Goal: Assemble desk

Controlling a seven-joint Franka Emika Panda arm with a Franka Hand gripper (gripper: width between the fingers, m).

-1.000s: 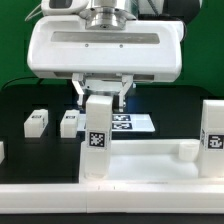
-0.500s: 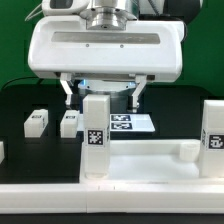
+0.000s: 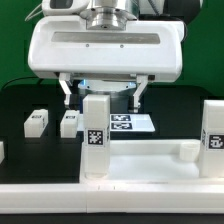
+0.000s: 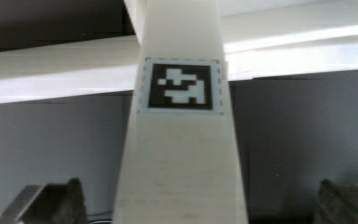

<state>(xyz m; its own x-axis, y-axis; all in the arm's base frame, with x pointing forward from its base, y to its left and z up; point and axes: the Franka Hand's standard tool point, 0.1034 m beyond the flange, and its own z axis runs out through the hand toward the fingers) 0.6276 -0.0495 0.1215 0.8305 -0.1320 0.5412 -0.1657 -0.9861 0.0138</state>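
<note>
Exterior view: a white square leg [image 3: 97,130] stands upright on the tabletop [image 3: 150,165], near its corner at the exterior view's left. The leg's long axis is vertical and its tagged face is toward the camera. The gripper [image 3: 102,97] hangs over the leg's top, its fingers [image 3: 68,92] spread wide on either side and clear of it. A second leg [image 3: 212,135] stands upright at the exterior view's right.
</note>
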